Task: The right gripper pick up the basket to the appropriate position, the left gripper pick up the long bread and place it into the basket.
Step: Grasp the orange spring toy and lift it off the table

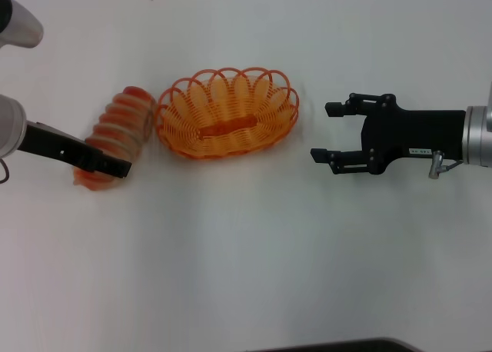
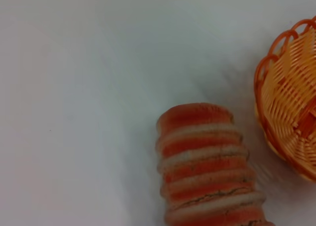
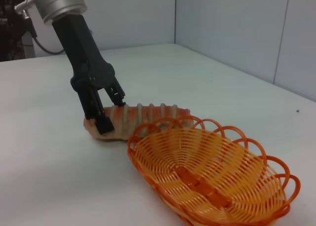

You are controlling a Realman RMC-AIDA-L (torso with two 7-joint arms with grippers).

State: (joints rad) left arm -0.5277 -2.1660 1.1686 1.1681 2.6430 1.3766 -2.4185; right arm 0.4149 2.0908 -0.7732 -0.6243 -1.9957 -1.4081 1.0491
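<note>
The long bread [image 1: 117,133], cream with orange-red ridges, lies on the white table just left of the basket [image 1: 227,114], an empty oval orange wire one. My left gripper [image 1: 108,164] is at the bread's near end, one finger on each side, still open. The right wrist view shows these fingers [image 3: 102,121] open at the bread [image 3: 148,115], which rests on the table beside the basket [image 3: 207,181]. The left wrist view shows the bread [image 2: 207,171] and the basket's rim [image 2: 276,112]. My right gripper [image 1: 327,131] is open and empty, a short way right of the basket.
The white table [image 1: 246,260] is bare around the bread and basket. A dark edge [image 1: 338,346] shows at the front of the table. Grey walls [image 3: 237,28] stand behind the table in the right wrist view.
</note>
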